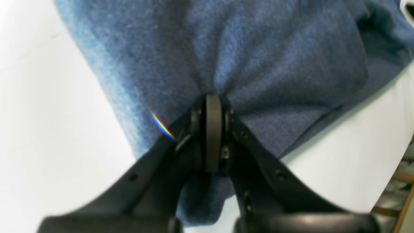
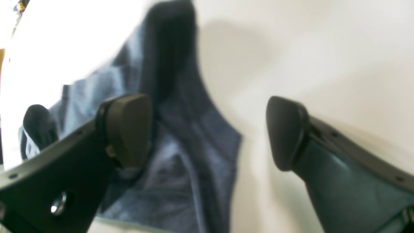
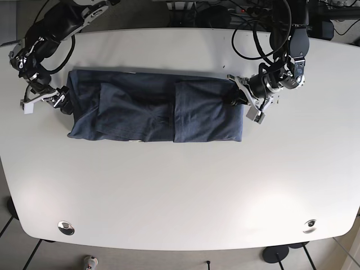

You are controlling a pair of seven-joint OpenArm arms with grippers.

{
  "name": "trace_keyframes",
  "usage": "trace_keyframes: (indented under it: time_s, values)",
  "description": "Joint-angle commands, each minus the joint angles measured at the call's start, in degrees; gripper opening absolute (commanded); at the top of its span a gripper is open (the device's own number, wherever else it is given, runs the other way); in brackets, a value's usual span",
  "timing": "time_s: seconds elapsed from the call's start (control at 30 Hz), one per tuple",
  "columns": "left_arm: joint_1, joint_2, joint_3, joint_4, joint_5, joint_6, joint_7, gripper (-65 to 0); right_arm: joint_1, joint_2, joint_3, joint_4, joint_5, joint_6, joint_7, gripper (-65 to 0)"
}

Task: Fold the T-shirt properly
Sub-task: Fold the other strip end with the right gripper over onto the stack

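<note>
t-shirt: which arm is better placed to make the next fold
Left, most likely. Its gripper already has its jaws shut on the T-shirt at one end, ready to lift it over. The right gripper has open jaws holding nothing beside the other end.

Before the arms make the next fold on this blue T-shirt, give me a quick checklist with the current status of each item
1. Left gripper pinching the T-shirt edge: ok, jaws closed on bunched fabric.
2. Right gripper holding cloth: not ok, jaws open, nothing between them.
3. Right gripper at its end of the shirt: ok, one finger over the fabric edge.
4. Shirt on the table: ok.
5. Fabric flat: not ok, ridges and overlapping folds.
</note>
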Motion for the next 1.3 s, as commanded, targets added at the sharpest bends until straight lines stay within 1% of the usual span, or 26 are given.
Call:
trace_keyframes:
  time_s: [0.03,0.1,0.17,0.27,0.33,0.4,0.5,0.53,0.57,0.6,0.63,0.7,0.73,0.77,0.8,0.83,0.87,0.9,1.0,1.07,1.1,1.13,1.2,1.23,1.3]
  values:
    - [-0.42,-0.55,-0.4,-0.43,1.53,0.36,0.71,-65.0,-0.35,2.68,0.01,-1.41,0.94,0.03,1.99,-11.7]
    - [-0.42,-0.55,-0.58,-0.52,1.53,0.36,0.71,-65.0,-1.41,2.42,-0.35,-1.41,0.94,0.03,2.43,-11.7]
    - [-0.42,-0.55,-0.58,-0.43,1.53,0.36,0.71,-65.0,-2.2,0.13,-0.87,-1.24,0.94,0.03,2.43,-11.7]
    - [-0.42,-0.55,-0.58,-0.52,1.53,0.36,0.71,-65.0,-2.55,-2.42,-6.15,-1.15,0.85,0.03,2.52,-11.7]
    - [-0.42,-0.55,-0.58,-0.52,1.53,0.36,0.71,-65.0,-2.55,-4.79,-8.61,-1.15,0.33,0.03,2.87,-11.9]
    - [-0.42,-0.55,-0.58,-0.52,1.53,0.36,0.71,-65.0,-2.55,-6.64,-10.54,-1.15,0.33,0.03,4.98,-11.9]
    - [-0.42,-0.55,-0.58,-0.52,1.53,0.36,0.71,-65.0,-3.08,-6.99,-13.97,-1.24,0.33,0.03,7.62,-12.0]
    - [-0.42,-0.55,-0.58,-0.52,1.53,0.36,0.71,-65.0,-3.26,-6.99,-14.5,-1.24,0.33,0.03,7.97,-13.6]
    - [-0.42,-0.55,-0.58,-0.52,1.53,0.36,0.71,-65.0,-3.34,-6.99,-14.5,-1.24,0.33,0.03,8.32,-17.8]
    - [-0.42,-0.55,-0.58,-0.52,1.53,0.36,0.71,-65.0,-3.34,-6.99,-14.41,-1.24,0.33,0.03,8.5,-24.3]
    - [-0.42,-0.55,-0.58,-0.52,1.53,0.36,0.71,-65.0,-3.34,-6.99,-14.59,-1.24,0.33,0.03,8.94,-37.1]
    - [-0.33,-0.55,-0.58,-0.61,1.53,0.36,0.71,-65.0,-3.34,-6.9,-14.59,-1.24,0.33,0.03,9.11,-55.0]
    - [-0.33,-0.55,-0.58,-0.61,1.53,0.36,0.71,-65.0,-3.26,-6.9,-14.59,-0.71,0.33,0.03,9.02,-62.3]
    - [-0.33,-0.55,-0.58,-0.61,1.53,0.45,0.71,-65.0,-3.43,-6.81,-14.68,1.13,0.33,0.03,8.85,-63.3]
    - [-0.25,-0.55,-0.49,-0.61,1.53,0.63,0.71,-65.0,-3.7,-6.73,-14.68,3.86,0.33,0.03,8.76,-62.1]
    - [-0.25,-0.46,-0.32,-0.61,1.53,0.63,0.71,-65.0,-4.13,-7.08,-14.76,7.29,0.33,-0.01,8.41,-62.5]
    - [-0.25,-0.46,-0.23,-0.61,1.53,0.63,0.71,-65.0,-4.93,-7.34,-15.64,11.07,0.33,-2.3,7.71,-62.8]
    - [-0.25,0.24,-0.23,-0.61,1.53,0.63,0.71,-65.0,-6.24,-7.52,-18.28,17.49,0.41,-5.64,7.27,-62.8]
    - [-0.25,0.59,-0.23,-0.7,1.53,0.63,0.71,-65.0,-9.15,-7.43,-23.47,31.38,0.41,-11.79,7.18,-62.8]
    - [-0.16,0.68,-0.23,-0.7,1.53,0.63,0.71,-65.0,-10.38,-7.43,-27.86,38.5,0.41,-15.48,7.09,-62.8]
    - [-0.16,0.68,-0.14,-0.7,1.53,0.63,0.71,-65.0,-10.9,-7.43,-30.24,41.05,0.41,-16.98,7.09,-62.8]
    - [-0.16,0.68,-0.14,-0.7,1.53,0.63,0.71,-65.0,-11.17,-7.69,-31.99,42.54,0.41,-17.68,7.09,-62.8]
    - [-0.16,0.68,0.65,-0.7,1.53,0.71,0.71,-65.0,-11.26,-7.87,-34.54,42.89,0.41,-17.77,7.09,-62.8]
    - [-0.16,0.68,1.62,-0.7,1.53,0.71,0.71,-65.0,-12.05,-9.1,-37.36,42.89,0.59,-17.68,7.09,-62.8]
    - [-0.25,0.68,1.79,-0.7,1.53,0.71,0.71,-65.0,-12.05,-11.74,-40.26,43.33,0.5,-17.68,7.09,-62.8]
